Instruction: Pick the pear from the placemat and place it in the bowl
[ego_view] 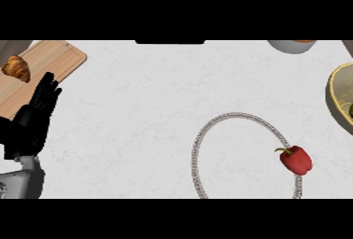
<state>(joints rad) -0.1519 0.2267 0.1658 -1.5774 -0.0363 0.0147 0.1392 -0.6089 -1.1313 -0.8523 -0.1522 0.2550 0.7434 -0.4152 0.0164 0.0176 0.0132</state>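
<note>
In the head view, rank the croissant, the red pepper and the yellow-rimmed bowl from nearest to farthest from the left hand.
From the left hand, open at the view's left edge:
1. Croissant, on the wooden board just above the hand.
2. Red pepper, lower right, on the ring's rim.
3. Bowl, cut off at the right edge.

The worktop (138, 93) looks like pale, faintly veined stone, smooth and matt. The cutting board (52, 63) shows light wood grain. The red pepper (296, 160) has glossy skin. The croissant (17, 68) looks flaky and browned.
</note>
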